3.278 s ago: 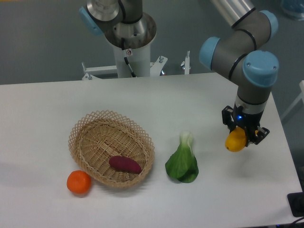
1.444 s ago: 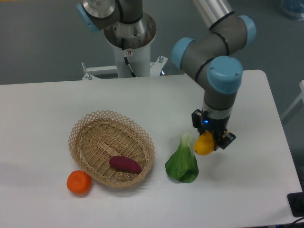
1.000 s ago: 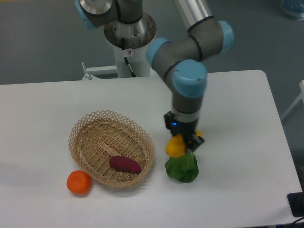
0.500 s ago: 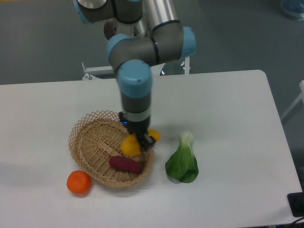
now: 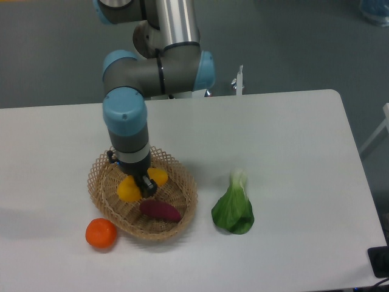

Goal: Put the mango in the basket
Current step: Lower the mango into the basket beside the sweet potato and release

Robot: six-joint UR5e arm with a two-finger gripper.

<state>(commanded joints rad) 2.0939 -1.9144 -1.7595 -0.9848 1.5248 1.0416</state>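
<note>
My gripper (image 5: 140, 181) is shut on the mango (image 5: 129, 189), a yellow-orange oval fruit whose two ends show on either side of the black fingers. It hangs over the middle of the tan wicker basket (image 5: 182, 182), above its rim. The mango does not touch the basket floor. The arm's wrist hides the back of the basket.
A dark purple sweet potato (image 5: 160, 210) lies in the basket's front part, just below the mango. A round orange fruit (image 5: 100, 233) sits on the table at the basket's front left. A green bok choy (image 5: 233, 207) lies to the right of the basket.
The arm has carried the mango leftward from the table's right side, past the bok choy and over the basket's rim, to the basket's middle. The gripper stays shut on it.
</note>
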